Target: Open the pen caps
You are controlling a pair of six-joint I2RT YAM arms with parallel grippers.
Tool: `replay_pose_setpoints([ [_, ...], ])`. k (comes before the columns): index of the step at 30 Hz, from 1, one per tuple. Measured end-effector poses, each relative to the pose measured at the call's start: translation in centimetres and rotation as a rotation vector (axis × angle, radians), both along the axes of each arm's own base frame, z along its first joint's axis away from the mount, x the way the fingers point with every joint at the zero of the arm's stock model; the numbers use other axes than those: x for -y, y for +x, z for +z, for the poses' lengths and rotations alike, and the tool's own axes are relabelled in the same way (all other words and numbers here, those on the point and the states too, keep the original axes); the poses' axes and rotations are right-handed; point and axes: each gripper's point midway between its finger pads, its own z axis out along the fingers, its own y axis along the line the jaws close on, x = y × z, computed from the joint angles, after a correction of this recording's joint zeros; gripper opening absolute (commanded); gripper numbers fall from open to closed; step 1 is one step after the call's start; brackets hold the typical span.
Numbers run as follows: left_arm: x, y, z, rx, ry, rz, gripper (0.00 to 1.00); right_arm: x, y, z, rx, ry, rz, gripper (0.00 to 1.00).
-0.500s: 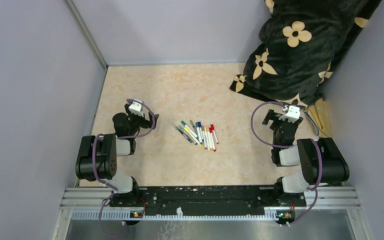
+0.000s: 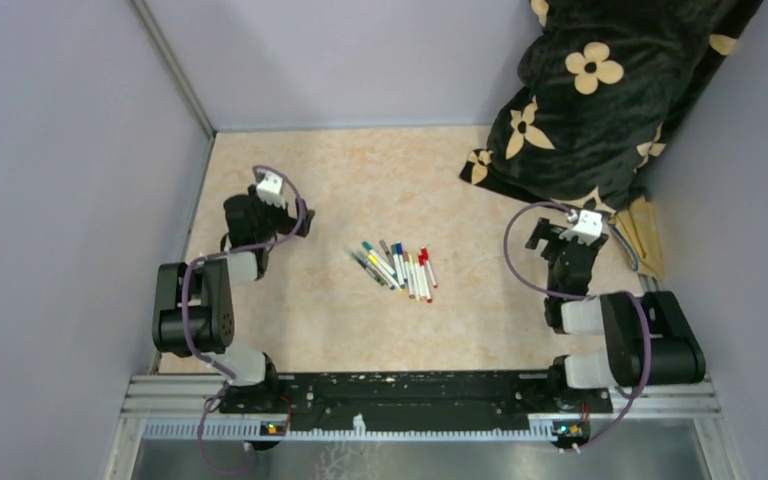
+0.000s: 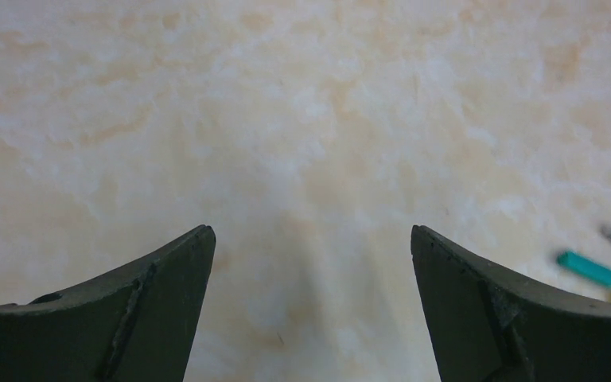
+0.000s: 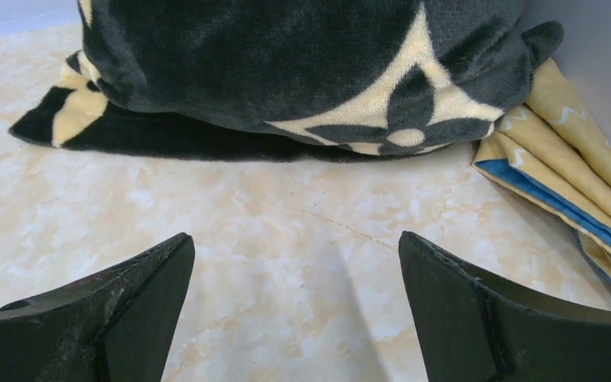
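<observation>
Pens (image 2: pixel 398 268): lying centre, caps (image 3: pixel 587 268) apparently all on.
Left gripper (image 3: pixel 310 232): wide, empty.
Right gripper (image 4: pixel 296 237): wide, empty.
Remaining: every cap, I'd say.

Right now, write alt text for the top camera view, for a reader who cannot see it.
A small cluster of pens with coloured ends lies in the middle of a beige table, between the left gripper and the right gripper, both open and empty. A black flowered blanket fills the far right corner.
</observation>
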Motion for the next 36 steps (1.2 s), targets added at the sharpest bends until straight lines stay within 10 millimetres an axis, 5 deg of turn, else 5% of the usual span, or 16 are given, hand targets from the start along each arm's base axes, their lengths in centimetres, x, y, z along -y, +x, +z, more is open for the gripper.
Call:
replay_pose_setpoints([
  [4, -1.0, 5.7, 4.0, -0.044, 0.044, 0.007, 0.99, -0.2, -0.4, 2.5, 0.039, 0.001, 0.011, 0.99],
  [6, -1.3, 6.5, 5.1, -0.072, 0.050, 0.006, 0.99, 0.1, -0.8, 4.6, 0.098, 0.049, -0.016, 0.99],
  [11, -0.9, 3.0, 3.9, -0.197, 0.031, -0.013, 0.99, 1.9, -2.2, 9.4, 0.234, 0.295, -0.120, 0.99],
  [16, -0.4, 0.4, 5.8, -0.214, 0.021, -0.024, 0.99, -0.1, 1.4, 11.9, 0.132, 0.412, 0.007, 0.99],
  [20, -0.4, -0.4, 8.8, -0.187, 0.024, -0.021, 0.99, -6.3, 3.4, 10.1, -0.068, 0.455, 0.191, 0.99],
  [26, -0.3, -1.2, 12.6, -0.135, 0.030, -0.021, 0.99, -18.2, 0.7, 5.1, -0.340, 0.407, 0.494, 0.92],
  [32, -0.1, -2.4, 13.2, -0.149, 0.034, -0.034, 0.99, -23.4, -2.5, -0.3, -0.550, 0.323, 0.628, 0.52],
  [36, 0.1, -2.9, 13.0, -0.177, 0.033, -0.050, 0.99, -25.4, -3.9, -3.1, -0.644, 0.269, 0.681, 0.43],
])
